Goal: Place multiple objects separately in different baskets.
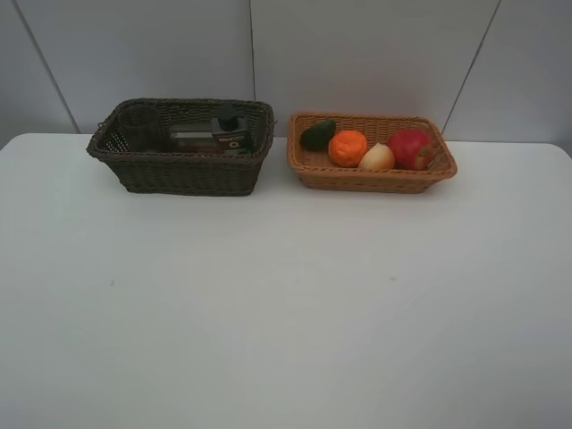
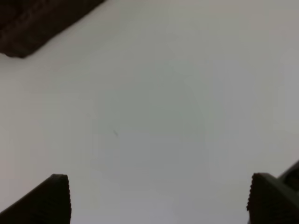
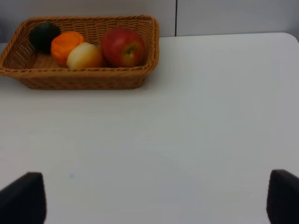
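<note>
- Left pincer (image 2: pixel 154 198): released, jaws spread wide over bare tabletop (image 1: pixel 286 304); nothing between them. A corner of the dark basket (image 2: pixel 32 23) shows at the far edge of its view.
- Right pincer (image 3: pixel 149 200): released, jaws wide apart and empty, hovering above the tabletop and facing the tan basket (image 3: pixel 79 77) from well back.
- Tabletop: white; no loose object lies on the near or middle part in the high view, and neither arm shows in that view.
- Tan basket, far right: holds four fruits in a row, avocado (image 1: pixel 317 134), tangerine (image 1: pixel 348 147), peach (image 1: pixel 377 158) and apple (image 1: pixel 409 147), each touching or just beside its neighbour.
- Dark basket (image 1: pixel 183 170), far left, just beside the tan one: holds a black bottle (image 1: pixel 219 134) standing upright and a cup (image 1: pixel 141 125) at its left end. A second cup and a pink bottle cannot be made out in the shadowed interior.
- Step in hand, as judged: sorting looks finished, fruits in one basket, containers in the other.
- Next move, as judged: none calling for a grasp; at most a check that nothing is left out of view.
</note>
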### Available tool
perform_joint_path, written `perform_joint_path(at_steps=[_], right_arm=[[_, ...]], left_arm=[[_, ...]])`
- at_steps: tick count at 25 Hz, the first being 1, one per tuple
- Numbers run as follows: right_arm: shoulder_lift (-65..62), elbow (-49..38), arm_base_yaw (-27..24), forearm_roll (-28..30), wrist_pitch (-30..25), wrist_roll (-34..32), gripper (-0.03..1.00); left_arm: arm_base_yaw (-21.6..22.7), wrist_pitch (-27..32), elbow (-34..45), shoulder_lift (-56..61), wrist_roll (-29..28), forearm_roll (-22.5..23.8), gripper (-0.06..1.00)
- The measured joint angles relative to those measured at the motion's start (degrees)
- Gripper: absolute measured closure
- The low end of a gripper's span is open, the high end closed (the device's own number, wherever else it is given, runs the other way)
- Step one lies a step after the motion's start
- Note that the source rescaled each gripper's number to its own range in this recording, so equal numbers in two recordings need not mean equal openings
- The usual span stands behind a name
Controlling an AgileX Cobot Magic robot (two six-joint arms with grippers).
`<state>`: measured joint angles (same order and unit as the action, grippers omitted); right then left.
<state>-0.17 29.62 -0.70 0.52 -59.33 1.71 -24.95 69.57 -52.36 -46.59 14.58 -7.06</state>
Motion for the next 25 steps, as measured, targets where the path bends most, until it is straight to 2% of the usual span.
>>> perform_joint_path(at_steps=[5, 10, 16, 25], right_arm=[[0.0, 0.0, 0.0, 0.0, 0.0, 0.0, -0.03], [0.0, 0.0, 0.0, 0.0, 0.0, 0.0, -0.03], [0.0, 0.0, 0.0, 0.0, 0.0, 0.0, -0.03], [0.0, 0.0, 0.0, 0.0, 0.0, 0.0, -0.03]], left_arm=[[0.0, -2.83, 12.81, 12.69, -1.98, -0.77, -0.05], [0.0, -4.69, 21.01, 21.69, -4.28, -2.0, -0.05], [0.0, -6.16, 26.42, 27.11, -4.98, -2.66, -0.05], [0.0, -7.73, 27.95, 27.95, -4.98, -0.95, -0.05]])
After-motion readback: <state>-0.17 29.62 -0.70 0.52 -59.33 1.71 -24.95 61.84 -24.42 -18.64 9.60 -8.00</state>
